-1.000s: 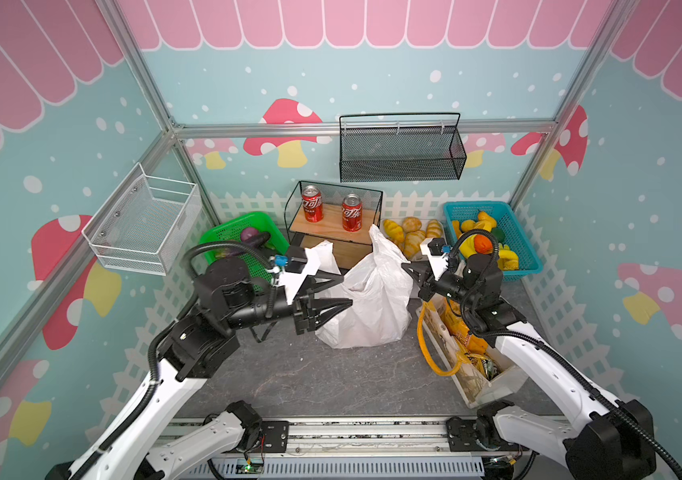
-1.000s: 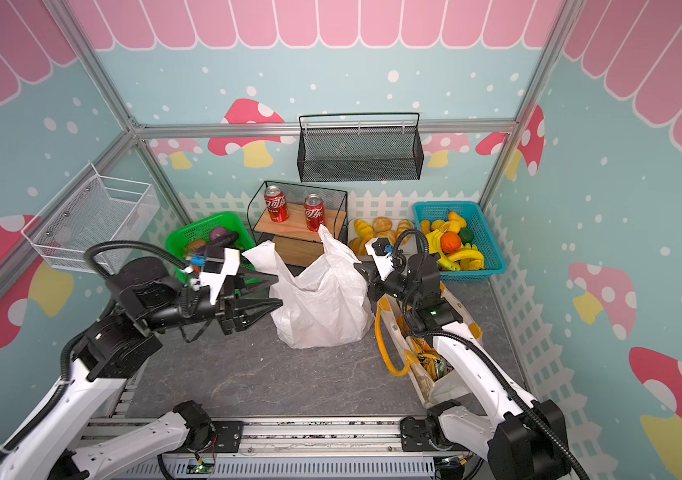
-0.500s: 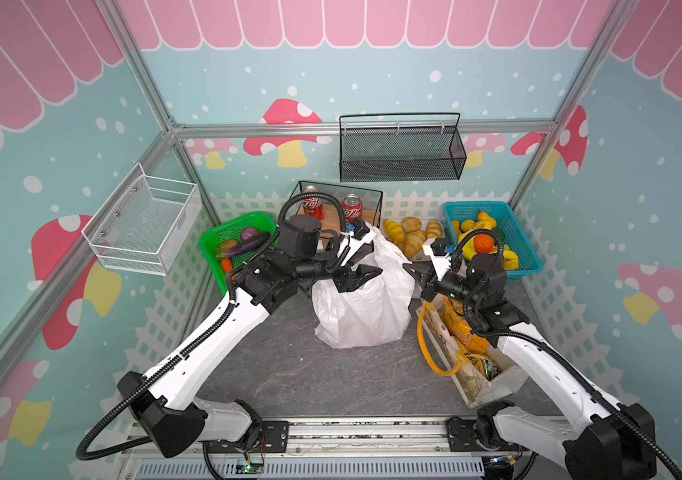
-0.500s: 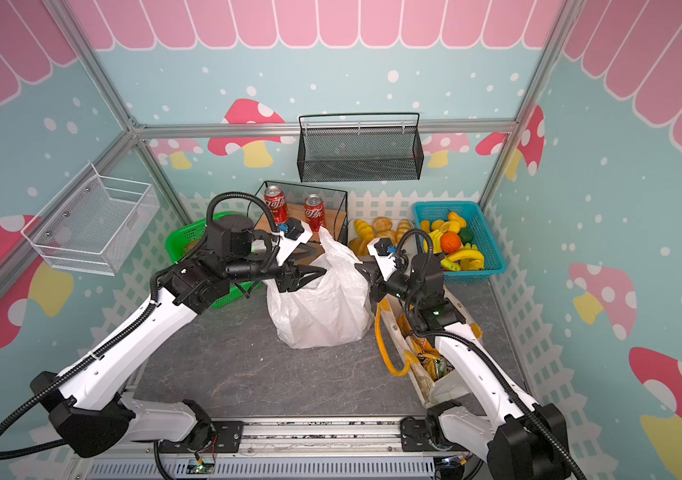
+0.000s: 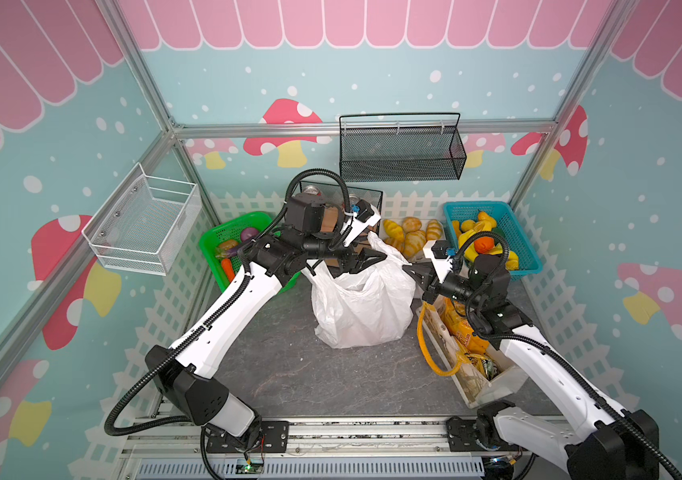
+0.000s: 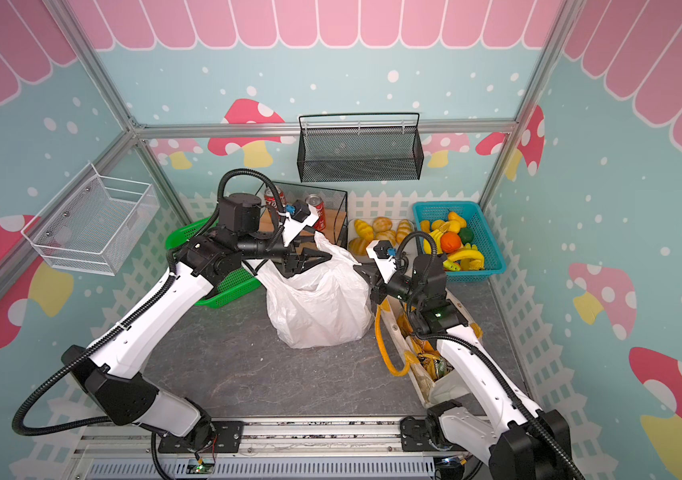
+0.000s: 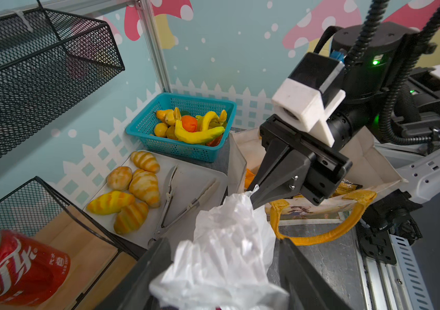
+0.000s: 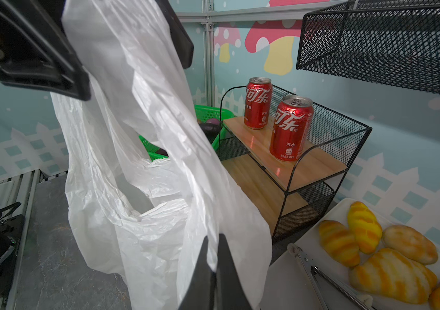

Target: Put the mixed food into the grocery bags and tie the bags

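Centrally, the right gripper [image 7: 253,194] is clamped on the tip of one loop handle of the white plastic bag [image 5: 362,307] and holds it raised. The left gripper [image 7: 224,268] has its jaws parted, with a second bunched fold of the bag's top lying loosely between them. The bag stands upright in the middle of the grey tabletop [image 5: 289,374], and its contents cannot be made out. Just beside it on the right lies the cream tote [image 7: 374,161] with snack packets [image 5: 461,332] inside. One yellow handle droops onto the table, and the right arm crosses above the tote's opening. Behind the bag, close to the left gripper, stands a black wire rack [image 8: 347,128] bearing two cola cans [image 8: 291,128]. Next to the rack is a white tray [image 7: 200,174] holding croissants [image 7: 143,185] and tongs [image 7: 170,198], then a teal basket [image 7: 181,147] of fruit. Toy vegetables [image 5: 247,235] lie in the green basket [image 5: 231,220] at the back left. In both top views the left arm partly covers that basket, and in the right wrist view the lifted plastic screens it.
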Available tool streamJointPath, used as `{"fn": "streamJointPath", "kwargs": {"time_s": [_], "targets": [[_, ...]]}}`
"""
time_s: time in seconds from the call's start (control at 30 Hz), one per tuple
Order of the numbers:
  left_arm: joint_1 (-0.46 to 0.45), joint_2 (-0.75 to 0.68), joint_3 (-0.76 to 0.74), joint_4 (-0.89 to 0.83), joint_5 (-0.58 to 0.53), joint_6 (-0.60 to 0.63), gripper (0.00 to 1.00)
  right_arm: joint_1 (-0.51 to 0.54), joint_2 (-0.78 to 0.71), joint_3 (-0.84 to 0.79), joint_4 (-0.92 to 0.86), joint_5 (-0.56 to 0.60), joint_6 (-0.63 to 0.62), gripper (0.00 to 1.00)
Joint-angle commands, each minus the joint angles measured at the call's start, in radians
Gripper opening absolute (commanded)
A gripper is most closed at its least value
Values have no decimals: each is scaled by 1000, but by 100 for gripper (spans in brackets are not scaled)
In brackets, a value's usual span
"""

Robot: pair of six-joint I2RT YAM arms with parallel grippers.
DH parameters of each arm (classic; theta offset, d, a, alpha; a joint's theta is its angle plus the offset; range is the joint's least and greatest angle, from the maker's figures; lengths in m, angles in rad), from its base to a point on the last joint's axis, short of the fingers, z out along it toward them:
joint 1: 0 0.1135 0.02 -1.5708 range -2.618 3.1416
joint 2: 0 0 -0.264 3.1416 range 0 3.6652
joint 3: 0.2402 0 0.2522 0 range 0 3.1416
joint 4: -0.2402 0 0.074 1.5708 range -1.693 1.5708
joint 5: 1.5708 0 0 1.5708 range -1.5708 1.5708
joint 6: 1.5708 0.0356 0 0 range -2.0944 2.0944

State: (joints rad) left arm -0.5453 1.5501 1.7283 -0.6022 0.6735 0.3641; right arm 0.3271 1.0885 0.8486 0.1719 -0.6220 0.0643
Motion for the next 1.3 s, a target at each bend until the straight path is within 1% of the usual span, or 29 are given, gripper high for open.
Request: {"fn": "streamJointPath", "kwargs": {"time_s": [0.0,0.1,0.23,0.3,0.33,0.37,0.4,0.43,0.47,0.5,0.53,0.63,0.67,0.73,0.83,0.87,0.97,1.1,1.27], "targets": [[-5,1,40,-21,50,7,57,-3,-9,-2,-4,-4,-19,0],[-11,-14,22,0,31,-35,50,-3,2,0,-3,11,-17,0],[-41,-26,7,13,-1,-132,35,-4,11,-2,15,39,3,0],[-78,-38,-3,13,-72,-177,28,-2,10,-10,38,52,14,2],[-96,-46,-10,15,-105,-194,26,-1,5,-13,47,65,13,6],[-116,-57,-22,30,-138,-224,22,1,-1,-23,62,91,14,14],[-132,-69,-36,49,-169,-268,16,6,-15,-38,79,130,9,24],[-145,-78,-48,73,-200,-315,12,11,-32,-54,98,167,-1,32],[-157,-90,-62,100,-243,-379,10,20,-55,-86,125,202,-15,40],[-170,-102,-78,121,-288,-438,8,26,-79,-115,160,234,-26,46],[-180,-114,-94,142,-322,-488,6,34,-98,-137,188,254,-36,49],[-208,-148,-154,201,-391,-633,3,65,-156,-201,278,303,-52,68],[-215,-159,-174,222,-397,-673,1,80,-173,-224,313,308,-60,72],[-223,-174,-204,251,-407,-738,0,118,-198,-259,371,334,-79,76],[-229,-190,-234,272,-437,-826,0,191,-212,-276,411,408,-128,82],[-231,-195,-246,283,-444,-848,0,220,-210,-276,419,439,-140,86],[-234,-204,-272,308,-448,-889,0,284,-200,-277,466,513,-161,91],[-237,-208,-292,323,-441,-915,0,339,-141,-246,519,594,-188,93],[-239,-208,-298,331,-431,-936,0,403,-62,-203,571,633,-237,95]]}}
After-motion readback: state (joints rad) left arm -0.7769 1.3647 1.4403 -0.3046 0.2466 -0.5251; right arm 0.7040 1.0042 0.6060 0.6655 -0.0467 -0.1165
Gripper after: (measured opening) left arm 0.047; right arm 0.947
